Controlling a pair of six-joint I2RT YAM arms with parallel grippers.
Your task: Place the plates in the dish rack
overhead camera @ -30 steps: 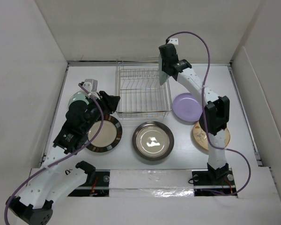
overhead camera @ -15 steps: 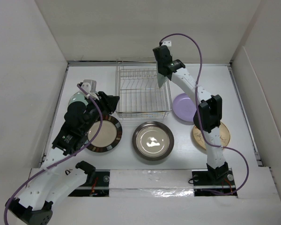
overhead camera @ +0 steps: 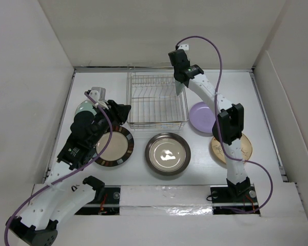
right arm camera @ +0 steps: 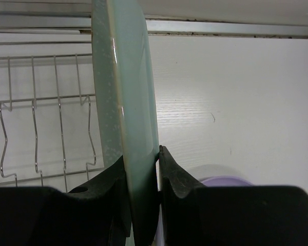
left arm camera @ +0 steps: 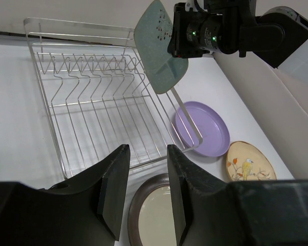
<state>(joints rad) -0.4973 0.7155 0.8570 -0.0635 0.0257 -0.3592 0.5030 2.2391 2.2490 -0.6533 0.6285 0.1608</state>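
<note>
White tabletop [overhead camera: 113,82], white walls [overhead camera: 159,31]; chrome dish rack [overhead camera: 156,102]

Your way into the dish rack [overhead camera: 157,102] from above is free across the left and middle tines [left arm camera: 92,66]. Over its right side hang the right tool [right arm camera: 142,164] and mint plate [right arm camera: 123,92]. The lavender plate [overhead camera: 205,117] lies on the table [overhead camera: 236,87] just beyond that rim.

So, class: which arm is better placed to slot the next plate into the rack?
Right. The right claw grips the pale mint plate on edge over the right edge of the dish rack. The left claw is open and empty, beside the rack.
</note>
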